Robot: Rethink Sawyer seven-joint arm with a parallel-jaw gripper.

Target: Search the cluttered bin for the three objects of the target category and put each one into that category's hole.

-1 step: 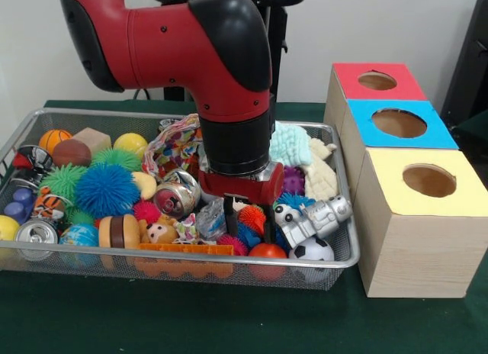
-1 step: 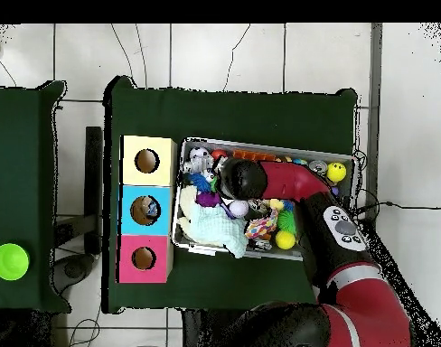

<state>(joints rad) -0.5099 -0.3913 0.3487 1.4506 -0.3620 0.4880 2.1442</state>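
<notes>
Front view, left to right. Wire mesh bin point(image 1: 335, 259) on the green table point(image 1: 183, 323), packed full. Far left of the bin: a silver can point(image 1: 36, 236) lying at the front corner, a globe ball point(image 1: 79, 236) beside it, a small basketball point(image 1: 55, 139) and a brown ball point(image 1: 72, 152) at the back, with a wooden block point(image 1: 93, 139) and a yellow ball point(image 1: 130, 144) next along. A blue spiky ball point(image 1: 107, 189) sits mid-left, a green spiky ball point(image 1: 62, 180) touching its left side. A second shiny can point(image 1: 176, 195) lies tilted just left of the arm.

The gripper point(image 1: 229, 214) is down among the clutter at bin centre; both dark fingers show under the red wrist, spread apart, and I cannot tell whether anything is held. Patterned cloth point(image 1: 174, 144) lies behind and left of the wrist. An orange spiky ball point(image 1: 252, 217) is between the gripper's fingers, a red ball point(image 1: 268, 252) at the front wall below it.

Right of the arm: a mint fuzzy cloth point(image 1: 291, 143), a cream plush toy point(image 1: 320, 175), a silver toy robot point(image 1: 313, 219), a small soccer ball point(image 1: 311, 251).

Outside the bin, on the right: three wooden boxes in a row, each with a round hole on top: red box point(image 1: 377, 81) farthest, blue box point(image 1: 398, 123) in the middle, yellow box point(image 1: 427, 182) nearest. Which category is the target cannot be told.

Overhead view: the arm point(image 2: 301, 185) lies across the bin, hiding its middle.
</notes>
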